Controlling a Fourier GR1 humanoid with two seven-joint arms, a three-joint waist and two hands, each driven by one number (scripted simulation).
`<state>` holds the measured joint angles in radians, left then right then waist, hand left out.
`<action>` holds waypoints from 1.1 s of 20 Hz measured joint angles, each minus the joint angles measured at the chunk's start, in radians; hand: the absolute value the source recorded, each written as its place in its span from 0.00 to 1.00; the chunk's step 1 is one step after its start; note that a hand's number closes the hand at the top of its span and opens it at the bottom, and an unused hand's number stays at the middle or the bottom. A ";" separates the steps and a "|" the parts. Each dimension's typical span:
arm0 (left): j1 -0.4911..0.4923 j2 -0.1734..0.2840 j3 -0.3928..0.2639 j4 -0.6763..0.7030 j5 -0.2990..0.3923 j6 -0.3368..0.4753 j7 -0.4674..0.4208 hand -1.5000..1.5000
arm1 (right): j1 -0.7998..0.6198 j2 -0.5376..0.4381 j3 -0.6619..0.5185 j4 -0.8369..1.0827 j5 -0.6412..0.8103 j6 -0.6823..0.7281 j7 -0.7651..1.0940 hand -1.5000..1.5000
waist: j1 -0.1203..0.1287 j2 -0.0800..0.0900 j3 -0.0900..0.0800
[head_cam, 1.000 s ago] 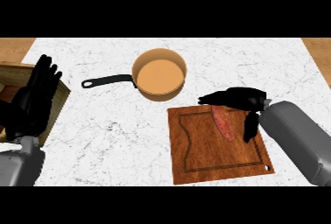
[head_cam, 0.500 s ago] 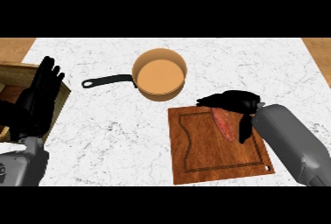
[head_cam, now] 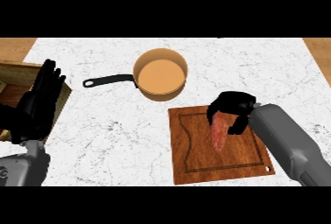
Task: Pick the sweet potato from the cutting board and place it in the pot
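1. The sweet potato [head_cam: 219,134] lies lengthwise on the board [head_cam: 220,173]; its upper end is hidden under the right hand [head_cam: 231,106].
2. That hand's fingers [head_cam: 237,126] curl round the potato's top.
3. The left hand [head_cam: 40,101] rests at the left edge, fingers straight.
4. The pot [head_cam: 161,76] stands on the surface [head_cam: 110,144] above the board.

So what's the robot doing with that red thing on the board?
That's a sweet potato lying on the wooden cutting board. The robot's right hand is over its far end, fingers curling round it to pick it up. It is not lifted yet. The pot, with its black handle, sits beyond the board with nothing in it. The left hand rests open at the left edge.
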<state>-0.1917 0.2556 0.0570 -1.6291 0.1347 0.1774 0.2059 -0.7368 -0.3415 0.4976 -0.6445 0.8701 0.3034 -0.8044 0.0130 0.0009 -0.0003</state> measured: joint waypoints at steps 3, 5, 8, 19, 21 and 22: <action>0.005 0.002 0.010 -0.014 -0.005 -0.008 0.012 0.50 | -0.004 0.010 -0.015 0.025 0.027 -0.020 -0.030 1.00 | -0.001 -0.001 0.000; 0.003 0.003 0.014 -0.013 -0.007 -0.006 0.015 0.50 | -0.013 0.091 -0.009 -0.014 0.035 0.012 0.090 1.00 | -0.011 -0.009 -0.005; -0.004 -0.001 0.002 -0.004 -0.011 -0.009 0.020 0.50 | -0.023 0.215 -0.008 -0.052 0.009 0.023 0.295 1.00 | 0.003 -0.015 -0.005; -0.046 -0.026 -0.054 0.016 -0.014 -0.037 0.027 0.50 | -0.086 0.333 0.046 -0.246 -0.177 -0.073 0.892 1.00 | 0.103 -0.019 -0.002; -0.054 -0.033 -0.059 0.025 -0.015 -0.035 0.027 0.50 | -0.103 0.336 0.054 -0.306 -0.217 -0.132 0.988 1.00 | 0.105 -0.021 -0.002; -0.055 -0.034 -0.060 0.031 -0.016 -0.037 0.025 0.50 | -0.114 0.337 0.054 -0.335 -0.234 -0.170 1.035 1.00 | 0.105 -0.021 -0.002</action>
<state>-0.2469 0.2215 -0.0033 -1.5976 0.1192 0.1402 0.2311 -0.8509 -0.0042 0.5514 -0.9800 0.6357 0.1335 0.2307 0.1180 -0.0200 -0.0019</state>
